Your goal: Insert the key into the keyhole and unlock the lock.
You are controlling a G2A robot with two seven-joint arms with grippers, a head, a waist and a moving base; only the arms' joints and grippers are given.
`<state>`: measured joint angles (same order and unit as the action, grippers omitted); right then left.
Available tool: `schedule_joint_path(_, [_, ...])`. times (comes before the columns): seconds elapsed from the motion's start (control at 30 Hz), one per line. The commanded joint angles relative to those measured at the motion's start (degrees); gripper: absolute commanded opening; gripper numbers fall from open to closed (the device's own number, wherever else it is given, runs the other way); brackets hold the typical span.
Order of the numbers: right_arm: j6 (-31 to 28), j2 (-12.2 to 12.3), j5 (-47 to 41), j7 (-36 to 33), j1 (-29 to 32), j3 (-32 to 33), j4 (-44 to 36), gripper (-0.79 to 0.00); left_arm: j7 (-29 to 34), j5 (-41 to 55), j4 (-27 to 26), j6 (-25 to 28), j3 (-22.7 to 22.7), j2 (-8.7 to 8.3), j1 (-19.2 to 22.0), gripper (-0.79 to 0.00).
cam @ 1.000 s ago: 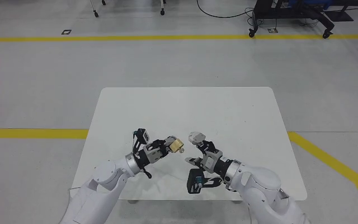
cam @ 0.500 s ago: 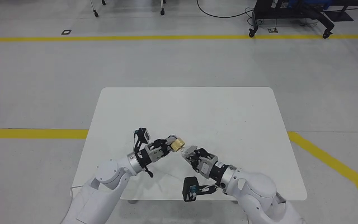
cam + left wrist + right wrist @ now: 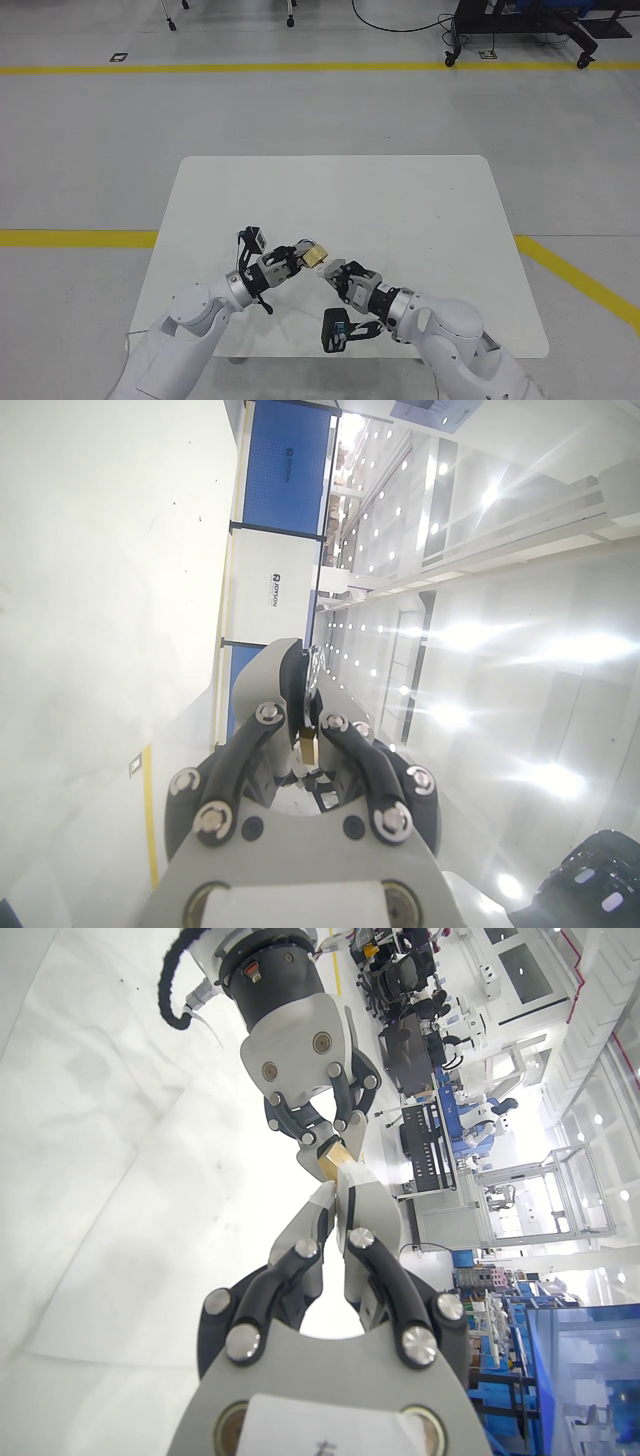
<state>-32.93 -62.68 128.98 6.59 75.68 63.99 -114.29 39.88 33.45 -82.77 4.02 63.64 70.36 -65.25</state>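
Seen from above, two robot arms meet nose to nose over the near middle of a white table (image 3: pixel 420 200). The left gripper (image 3: pixel 300 258) is clamped on a small brass lock (image 3: pixel 315 256), held clear of the tabletop with the body pointing out past its fingertips toward 4 o'clock.

The right gripper (image 3: pixel 330 272) faces it from that side, fingers pinched almost together. It appears to be holding the key, though the key itself is hidden between the pads. From the right gripper, the lock lies just beside it at about 10 o'clock. In the right wrist view the fingertips touch, or very nearly touch, the lock's brass end.

The two grippers and the lock sit on one line running from 10 to 4 o'clock. The keyhole cannot be made out. The key is already in the lock, and what remains is for the right arm to turn it while the left steadies the lock.
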Motion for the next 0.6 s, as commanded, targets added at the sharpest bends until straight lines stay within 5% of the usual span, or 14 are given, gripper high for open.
schedule_joint_path(0.0, [-0.3,-0.1,-1.8,0.1,-0.2,0.1,0.5,-0.785,0.6,0.1,0.3,0.5,0.1,0.04,0.1,-0.785])
schedule_joint_path(0.37, [-2.7,-1.3,-28.6,-0.2,-1.8,3.1,7.9,-0.785,-0.7,-3.4,0.6,10.4,0.7,0.22,-1.1,-0.785])
schedule_joint_path(0.57, [-5.9,-1.5,-36.3,1.5,-3.1,3.7,11.4,-0.785,-2.4,-6.6,0.2,14.3,0.7,0.32,-2.0,-0.785])
